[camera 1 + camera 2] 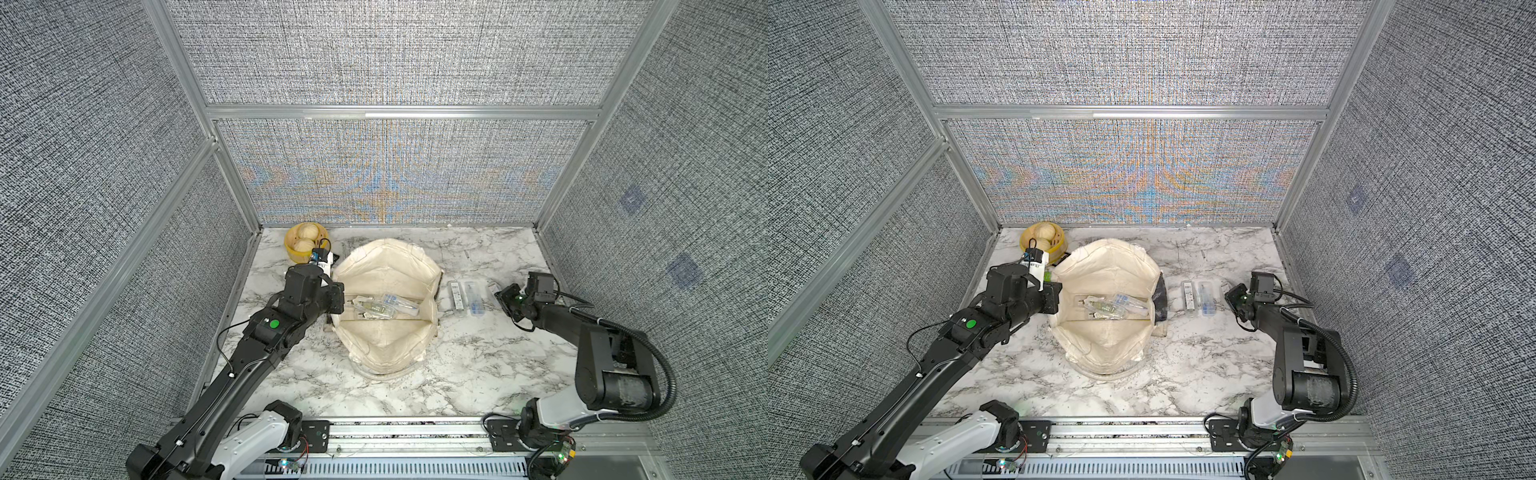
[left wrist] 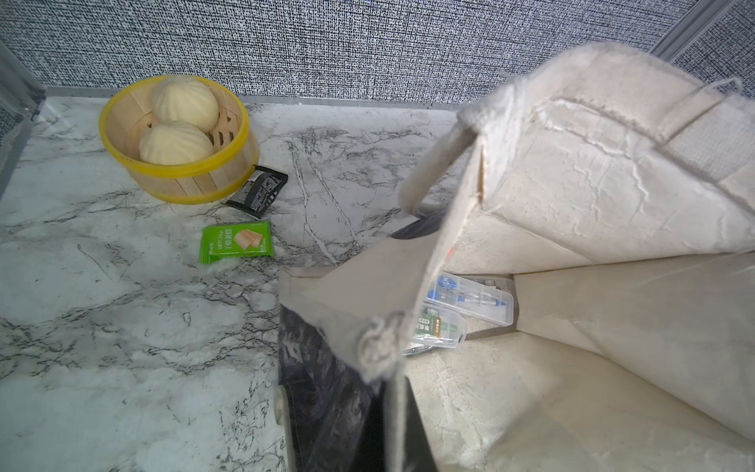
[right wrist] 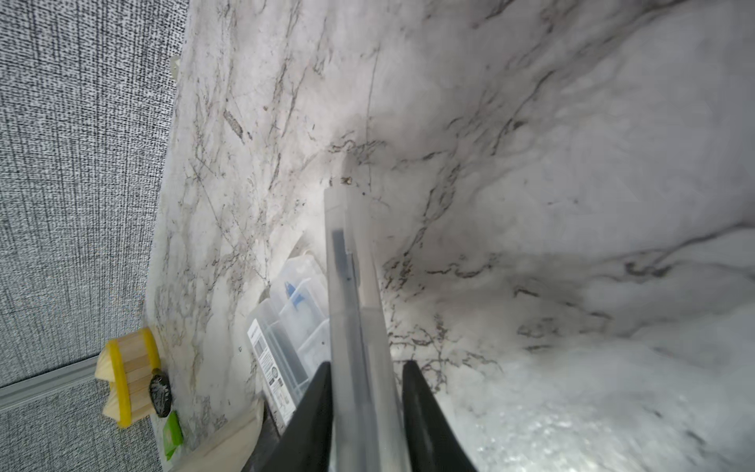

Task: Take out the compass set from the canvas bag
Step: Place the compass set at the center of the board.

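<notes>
Partly overlapped by a green-labelled pouch (image 2: 437,327) with unreadable print, the compass set (image 2: 474,296) lies on the floor of the canvas bag (image 1: 386,266), and the left gripper (image 1: 336,297), fingertips hidden at the bag's 9 o'clock rim, is pinched closed on that hem. Only "DRYCAKE" reads, on a green packet (image 2: 237,243) beside a black packet (image 2: 257,192) and the yellow basket (image 2: 179,184) at the bag's 11 o'clock. At 3 o'clock, past two clear cases (image 1: 456,296), the right gripper (image 3: 367,363) stands narrowly parted around a third clear case (image 3: 351,286), one finger (image 3: 425,408) just off it.
</notes>
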Robot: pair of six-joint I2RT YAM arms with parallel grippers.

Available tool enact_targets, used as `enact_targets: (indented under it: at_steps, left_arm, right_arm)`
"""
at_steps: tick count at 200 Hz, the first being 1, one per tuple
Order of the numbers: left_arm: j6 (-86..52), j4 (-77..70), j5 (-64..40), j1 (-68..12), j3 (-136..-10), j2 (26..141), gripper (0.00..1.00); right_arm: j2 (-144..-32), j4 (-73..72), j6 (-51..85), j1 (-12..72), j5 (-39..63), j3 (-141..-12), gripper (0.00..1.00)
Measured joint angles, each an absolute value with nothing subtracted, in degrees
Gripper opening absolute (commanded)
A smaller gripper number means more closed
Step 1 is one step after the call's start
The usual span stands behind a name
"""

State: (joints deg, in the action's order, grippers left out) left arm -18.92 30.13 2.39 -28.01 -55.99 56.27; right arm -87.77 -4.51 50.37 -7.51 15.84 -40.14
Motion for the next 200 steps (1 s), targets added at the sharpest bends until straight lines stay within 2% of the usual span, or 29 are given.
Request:
enact_targets:
  at_steps: [43, 99, 200]
  left_arm:
    - [-18.94, 30.13, 2.37, -28.01, -55.9, 56.21, 0.0]
    - [-18.94, 30.09, 2.28, -28.03, -55.83, 56.23, 0.0]
    - [-19.11, 29.69, 1.28, -28.03, -55.83, 56.64, 0.0]
  right_arm:
    - [-89.49, -3.22, 50.13, -7.97, 16.19, -39.55, 0.45]
    - [-90.32, -1.19, 48.9, -8.99, 16.27, -40.64, 0.51]
    - [-92.4, 4.45, 44.62, -9.28, 13.63, -47.03, 0.53]
